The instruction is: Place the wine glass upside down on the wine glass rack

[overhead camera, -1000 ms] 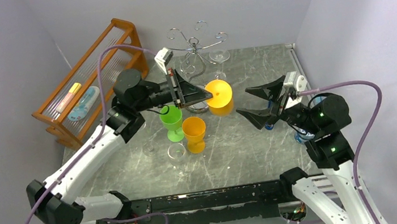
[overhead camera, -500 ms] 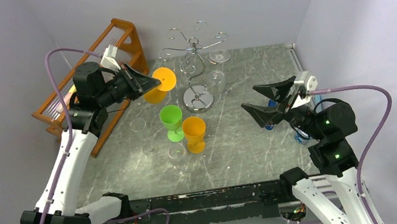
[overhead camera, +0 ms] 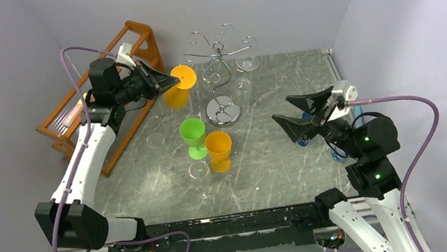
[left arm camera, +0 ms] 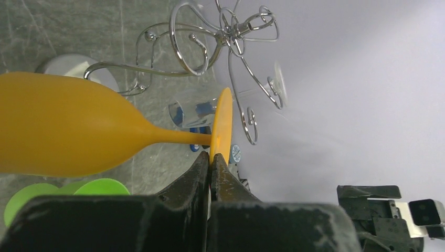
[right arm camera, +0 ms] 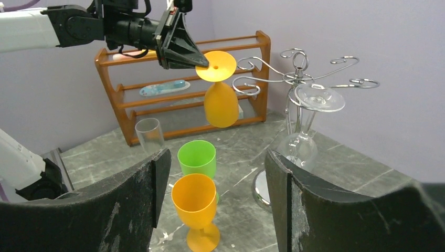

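Left hand (overhead camera: pixel 171 79) pinches one inverted orange wine glass (overhead camera: pixel 178 89) near one rack (overhead camera: pixel 221 109)

Top external: high, well back from the wine glass rack (overhead camera: pixel 221 111), looking down. Left wrist: close beside rack's top. Right wrist: low, farther off, facing rack. All share rack and orange wine glass (overhead camera: pixel 183 77).

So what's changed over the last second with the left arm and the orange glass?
The left gripper, shut on the foot of the upside-down orange plastic wine glass, carried it left and back, from near the round base of the silver wire wine glass rack to beside its curled arms. The right gripper stayed open, barely shifting; the green plastic glass and second orange glass stayed standing.
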Tool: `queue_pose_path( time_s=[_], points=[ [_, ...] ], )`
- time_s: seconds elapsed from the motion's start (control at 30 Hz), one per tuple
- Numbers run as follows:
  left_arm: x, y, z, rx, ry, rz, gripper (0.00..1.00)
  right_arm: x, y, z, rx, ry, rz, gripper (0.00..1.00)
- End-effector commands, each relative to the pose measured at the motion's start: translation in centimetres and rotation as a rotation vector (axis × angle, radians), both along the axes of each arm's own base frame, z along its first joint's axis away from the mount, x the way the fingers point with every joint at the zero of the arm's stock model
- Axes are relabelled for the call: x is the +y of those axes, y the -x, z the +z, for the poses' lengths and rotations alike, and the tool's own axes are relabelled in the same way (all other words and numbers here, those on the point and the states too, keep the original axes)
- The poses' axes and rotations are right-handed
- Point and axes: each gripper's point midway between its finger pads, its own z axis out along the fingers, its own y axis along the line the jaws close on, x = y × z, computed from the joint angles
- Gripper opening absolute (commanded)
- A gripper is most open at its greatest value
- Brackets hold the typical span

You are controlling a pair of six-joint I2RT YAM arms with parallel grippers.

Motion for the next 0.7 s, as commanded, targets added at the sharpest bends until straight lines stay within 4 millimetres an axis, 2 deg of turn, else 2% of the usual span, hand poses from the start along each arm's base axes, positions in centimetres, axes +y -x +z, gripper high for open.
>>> queue_pose_path(
  time_s=[0.0, 0.23, 0.47, 0.67],
  points=[
    [-1.7, 0.0, 4.3, -0.104, 0.069, -0.059, 0.05, 0.0, -0.5, -0.4, 0.012, -0.015, -0.010, 0.69],
    [-4.1, -0.6, 5.1, -0.048, 0.215, -0.122, 0.05, -0.3, -0.9, -0.5, 0.019, -0.026, -0.039, 0.69],
    [-4.2, -2.6, 5.4, -0.029, 0.265, -0.063, 0.05, -0.9, -0.4, -0.3, 0.012, -0.054, -0.063, 0.69],
    [-5.2, -3.5, 5.2, 0.025, 0.346, -0.097, 0.05, -1.3, -0.2, 0.0, 0.006, -0.067, -0.081, 0.69]
  ],
)
